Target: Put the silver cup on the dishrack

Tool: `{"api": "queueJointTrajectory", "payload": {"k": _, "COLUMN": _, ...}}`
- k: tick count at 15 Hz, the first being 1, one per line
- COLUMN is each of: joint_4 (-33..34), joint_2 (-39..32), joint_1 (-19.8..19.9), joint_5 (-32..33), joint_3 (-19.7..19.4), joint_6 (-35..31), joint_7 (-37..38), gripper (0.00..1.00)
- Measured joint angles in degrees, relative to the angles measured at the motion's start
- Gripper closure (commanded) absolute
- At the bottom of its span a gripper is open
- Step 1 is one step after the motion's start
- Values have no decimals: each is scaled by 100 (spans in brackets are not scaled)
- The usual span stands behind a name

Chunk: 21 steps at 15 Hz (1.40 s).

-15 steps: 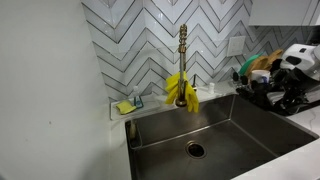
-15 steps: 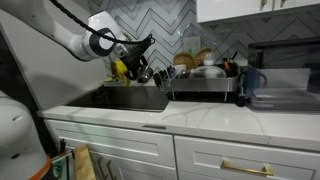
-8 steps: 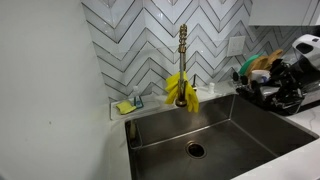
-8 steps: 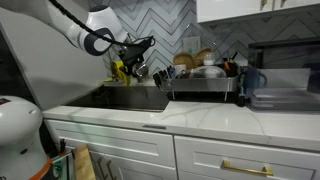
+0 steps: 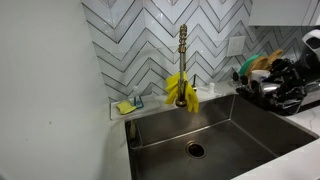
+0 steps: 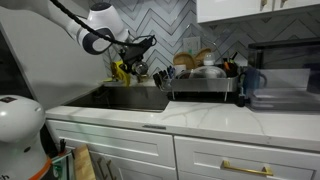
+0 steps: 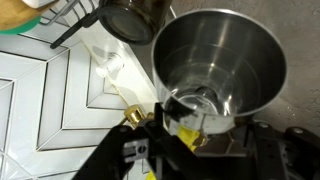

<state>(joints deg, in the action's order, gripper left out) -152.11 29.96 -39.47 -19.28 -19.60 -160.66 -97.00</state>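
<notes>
The silver cup (image 7: 222,52) fills the wrist view with its open mouth toward the camera. My gripper (image 7: 190,112) is partly open, gripping it. In an exterior view my gripper (image 6: 140,64) holds the cup (image 6: 144,72) above the sink's right end, just left of the grey wire dishrack (image 6: 205,88). The rack is loaded with bowls and plates. In an exterior view the arm and gripper (image 5: 283,76) hang over the rack (image 5: 262,98) at the right edge. A grey rack wire (image 7: 76,30) shows at the wrist view's top left.
A steel sink (image 5: 215,135) with a drain lies below. A gold faucet (image 5: 182,60) carries yellow gloves (image 5: 181,90). A small clear sponge tray (image 5: 126,106) sits at the sink's back corner. A dark kettle (image 6: 250,80) stands right of the rack.
The arm has risen slightly with the cup still held; in an exterior view it slid further to the right edge.
</notes>
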Motion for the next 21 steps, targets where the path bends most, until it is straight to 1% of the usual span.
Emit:
{"api": "queueJointTrajectory", "payload": {"k": 1, "joint_4": 4, "joint_2": 25, "joint_1": -96, "joint_5": -164, "joint_3": -88, "joint_6": 1, "joint_7": -119, "gripper": 60}}
{"api": "queueJointTrajectory", "payload": {"k": 5, "joint_4": 55, "joint_2": 377, "joint_1": -679, "joint_5": -884, "joint_3": -717, "joint_6": 147, "joint_7": -873, "gripper": 60}}
{"api": "queueJointTrajectory", "payload": {"k": 8, "joint_4": 119, "joint_2": 685, "joint_1": -947, "joint_5": -1281, "joint_3": -1090, "joint_6": 229, "joint_7": -1209, "gripper": 60}}
{"api": "queueJointTrajectory", "payload": {"k": 9, "joint_4": 159, "joint_2": 743, "joint_1": -1021, "joint_5": -1418, "joint_3": -1197, "joint_6": 233, "joint_7": -1263, "gripper": 35}}
{"api": "queueJointTrajectory", "payload": {"k": 12, "joint_4": 270, "joint_2": 742, "joint_1": -1147, "joint_5": -1620, "joint_3": -1413, "joint_6": 234, "joint_7": -1319, "gripper": 35}}
{"api": "queueJointTrajectory", "payload": {"k": 15, "joint_4": 289, "joint_2": 737, "joint_1": -1182, "joint_5": -1634, "joint_3": -1429, "joint_6": 234, "joint_7": -1319, "gripper": 35}}
{"api": "queueJointTrajectory", "payload": {"k": 16, "joint_4": 289, "joint_2": 737, "joint_1": -1187, "joint_5": -1636, "joint_3": -1429, "joint_6": 234, "joint_7": -1319, "gripper": 60}}
{"api": "queueJointTrajectory", "payload": {"k": 19, "joint_4": 289, "joint_2": 741, "joint_1": -1181, "joint_5": -1692, "joint_3": -1452, "joint_6": 234, "joint_7": -1319, "gripper": 60}}
{"api": "queueJointTrajectory", "payload": {"k": 21, "joint_4": 294, "joint_2": 778, "joint_1": -1188, "joint_5": -1847, "joint_3": -1555, "joint_6": 281, "joint_7": -1376, "gripper": 60}}
